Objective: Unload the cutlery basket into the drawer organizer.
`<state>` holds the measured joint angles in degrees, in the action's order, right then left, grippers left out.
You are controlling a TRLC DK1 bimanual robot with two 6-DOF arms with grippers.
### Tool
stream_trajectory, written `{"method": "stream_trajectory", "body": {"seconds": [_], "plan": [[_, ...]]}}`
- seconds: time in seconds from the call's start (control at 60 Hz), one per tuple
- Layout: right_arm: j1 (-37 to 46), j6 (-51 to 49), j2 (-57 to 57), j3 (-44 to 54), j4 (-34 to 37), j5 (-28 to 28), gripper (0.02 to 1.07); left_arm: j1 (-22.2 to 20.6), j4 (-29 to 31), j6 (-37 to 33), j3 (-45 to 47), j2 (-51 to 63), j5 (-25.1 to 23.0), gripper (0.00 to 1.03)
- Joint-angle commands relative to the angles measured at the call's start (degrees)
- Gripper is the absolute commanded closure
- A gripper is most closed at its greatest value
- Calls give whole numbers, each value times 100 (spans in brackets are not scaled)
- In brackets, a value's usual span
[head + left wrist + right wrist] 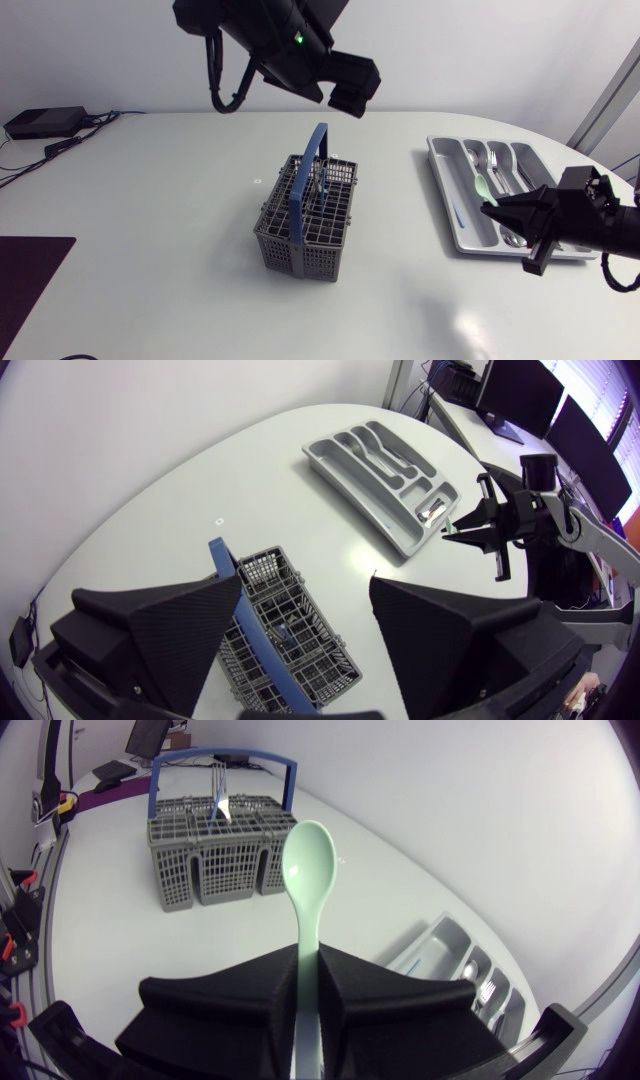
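The grey cutlery basket [305,225] with a blue handle [305,180] stands mid-table, and cutlery [322,188] still stands in it. High above its far side, my left gripper [352,95] is open and empty. In the left wrist view the basket [290,635] lies below the wide-apart fingers [180,625]. My right gripper [505,212] is shut on a pale green spoon [483,185] over the near part of the grey organizer [450,215]. In the right wrist view the spoon [308,870] sticks out ahead of the gripper [308,985], bowl towards the basket [215,845].
Metal forks and spoons [495,165] lie in the organizer's compartments. A black box [45,122] with cables sits at the table's far left. A dark mat [25,280] lies at the front left. Bare tabletop surrounds the basket.
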<state>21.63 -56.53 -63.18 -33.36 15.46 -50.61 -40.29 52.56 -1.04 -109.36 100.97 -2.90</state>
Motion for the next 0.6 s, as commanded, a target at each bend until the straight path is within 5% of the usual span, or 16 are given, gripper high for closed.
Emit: {"method": "stream_trajectory", "body": {"seconds": [0.0, 0.3, 0.583], "plan": [[465, -1132, -590, -329, 361, -239, 101, -58, -149, 148, 416, -271, 105, 6], [1722, -4173, -2594, -1594, 2250, -309, 101, -58, -492, 139, 1163, -596, 219, 6], [2065, -5166, -3614, -2236, 2233, 253, 101, -66, -826, 139, 1725, -842, 448, 6]]}}
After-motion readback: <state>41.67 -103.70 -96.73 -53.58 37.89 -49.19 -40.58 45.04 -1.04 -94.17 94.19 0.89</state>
